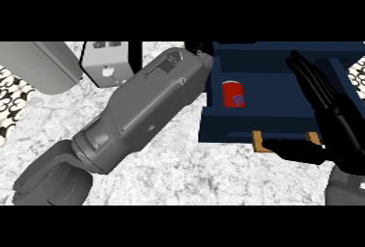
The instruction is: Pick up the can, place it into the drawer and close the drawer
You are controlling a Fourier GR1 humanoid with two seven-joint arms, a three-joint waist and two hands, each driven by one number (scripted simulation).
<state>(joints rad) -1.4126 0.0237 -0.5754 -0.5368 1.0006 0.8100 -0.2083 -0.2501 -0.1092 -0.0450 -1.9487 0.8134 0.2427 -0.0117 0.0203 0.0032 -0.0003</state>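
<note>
While straight black right hand [321, 94] hovers, cylindrical red can [234, 94] stands in boxy drawer [246, 129].

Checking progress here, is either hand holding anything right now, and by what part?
Nothing is held. The can stands free in the drawer; the right hand has straight fingers. The left hand's fingers are hidden.

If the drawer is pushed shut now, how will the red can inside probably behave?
The red can seems to stand upright in the blue drawer, so it may slide or tip. It looks rigid, and probably light.
</note>
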